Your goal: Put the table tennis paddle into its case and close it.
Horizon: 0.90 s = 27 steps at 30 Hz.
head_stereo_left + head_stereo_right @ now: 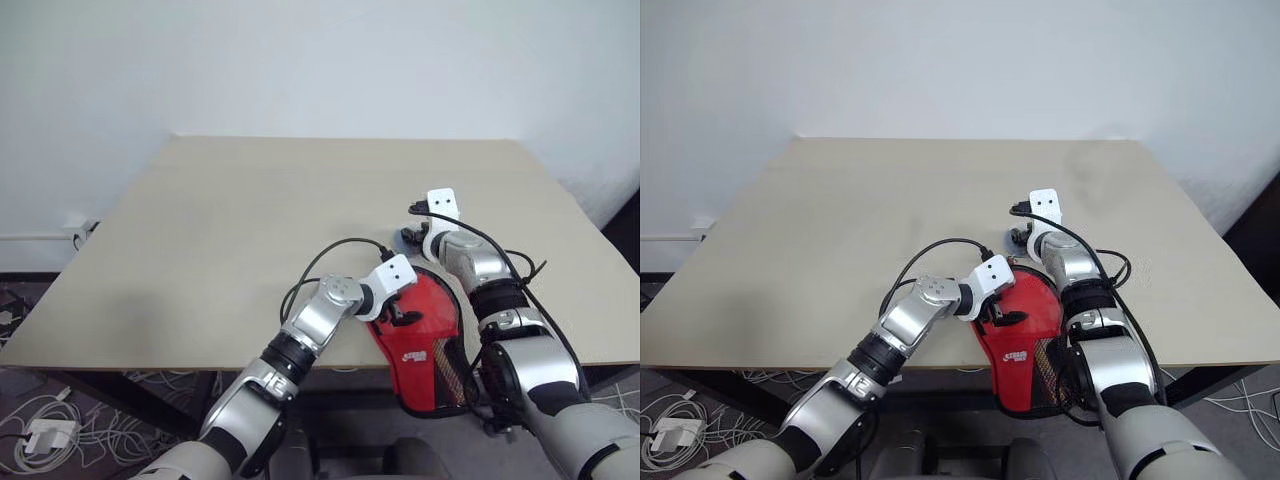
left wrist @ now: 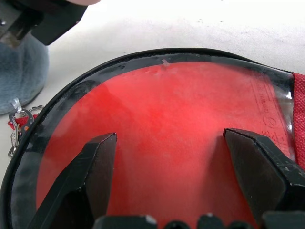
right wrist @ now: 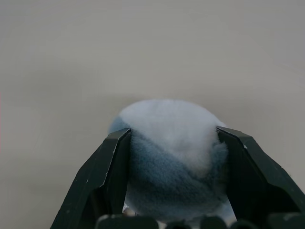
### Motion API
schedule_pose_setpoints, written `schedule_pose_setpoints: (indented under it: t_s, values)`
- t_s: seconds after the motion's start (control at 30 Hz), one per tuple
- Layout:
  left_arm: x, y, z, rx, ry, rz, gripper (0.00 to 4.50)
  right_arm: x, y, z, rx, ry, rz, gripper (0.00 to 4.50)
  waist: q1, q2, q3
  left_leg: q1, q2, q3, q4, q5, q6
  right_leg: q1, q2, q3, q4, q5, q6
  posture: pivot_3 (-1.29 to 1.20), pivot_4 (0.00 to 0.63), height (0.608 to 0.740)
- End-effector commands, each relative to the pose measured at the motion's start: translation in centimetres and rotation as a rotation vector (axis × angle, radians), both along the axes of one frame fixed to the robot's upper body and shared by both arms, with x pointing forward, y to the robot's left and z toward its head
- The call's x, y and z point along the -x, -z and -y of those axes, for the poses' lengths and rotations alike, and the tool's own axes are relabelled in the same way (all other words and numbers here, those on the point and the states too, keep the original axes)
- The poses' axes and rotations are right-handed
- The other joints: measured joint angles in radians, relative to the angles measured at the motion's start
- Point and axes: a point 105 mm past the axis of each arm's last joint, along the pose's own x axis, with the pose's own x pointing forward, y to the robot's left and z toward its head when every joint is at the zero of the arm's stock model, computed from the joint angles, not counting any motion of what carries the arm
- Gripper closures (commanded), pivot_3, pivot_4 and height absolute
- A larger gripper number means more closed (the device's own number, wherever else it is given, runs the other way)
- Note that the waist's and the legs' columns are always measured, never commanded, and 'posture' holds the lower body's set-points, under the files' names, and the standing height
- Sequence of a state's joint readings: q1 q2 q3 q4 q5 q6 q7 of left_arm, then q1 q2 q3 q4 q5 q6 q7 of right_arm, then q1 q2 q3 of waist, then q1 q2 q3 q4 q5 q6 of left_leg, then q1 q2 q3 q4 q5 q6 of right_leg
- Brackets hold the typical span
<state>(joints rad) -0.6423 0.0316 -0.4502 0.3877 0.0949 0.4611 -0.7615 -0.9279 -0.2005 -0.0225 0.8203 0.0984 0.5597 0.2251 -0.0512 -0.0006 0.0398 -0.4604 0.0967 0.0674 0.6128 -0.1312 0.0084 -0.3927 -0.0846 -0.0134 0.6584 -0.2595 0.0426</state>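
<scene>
Case lies under left end effector.

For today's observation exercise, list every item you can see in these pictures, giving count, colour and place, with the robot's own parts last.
Table: one, light beige, against a white wall.
Case: one, red with black zip edging, at the table's near edge, partly overhanging it.
Paddle: one, red face, seen through the case's clear panel.
Fluffy wad: one, pale grey-blue, on the table just beyond the case, by the zip pull.
Cables and a white adapter: several, white, on the floor to the left.
Left end effector: one, black fingers, open, over the case.
Right end effector: one, black fingers, either side of the wad; grip unclear.
</scene>
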Motion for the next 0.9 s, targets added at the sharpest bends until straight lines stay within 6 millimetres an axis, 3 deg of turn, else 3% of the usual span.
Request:
schedule_pose_setpoints:
  t_s: [0.03,0.33,0.7,0.9]
  values:
    - [0.2,2.1,-1.1,-0.08,-0.026,-0.05,0.71,0.3,0.7,0.0,0.028,-0.023,-0.065,1.61,0.0,0.0,-0.001,0.0,0.0,0.0,0.0,0.0,0.0,0.0,0.0,0.0,0.0,0.0,0.0,0.0,0.0,0.74]
    - [0.5,2.3,-0.8,-0.11,-0.043,-0.127,0.71,0.3,0.2,-0.3,0.024,-0.024,-0.049,4.43,-0.001,0.0,-0.006,0.001,0.0,0.0,0.0,0.0,0.0,0.0,0.0,0.0,0.0,0.0,0.0,0.0,0.0,0.74]
    - [0.9,2.7,-1.1,-0.175,-0.031,-0.182,0.71,-1.2,-4.1,3.3,-0.062,0.155,0.134,4.47,0.0,0.0,-0.006,0.0,0.0,0.0,0.0,0.0,0.0,0.0,0.0,0.0,0.0,0.0,0.0,0.0,0.0,0.74]
    - [0.8,2.6,-1.1,-0.169,-0.032,-0.207,0.71,-1.1,-5.1,5.2,-0.078,0.168,0.136,4.47,0.0,0.001,-0.006,0.0,0.0,0.0,0.0,0.0,0.0,0.0,0.0,0.0,0.0,0.0,0.0,0.0,0.0,0.74]
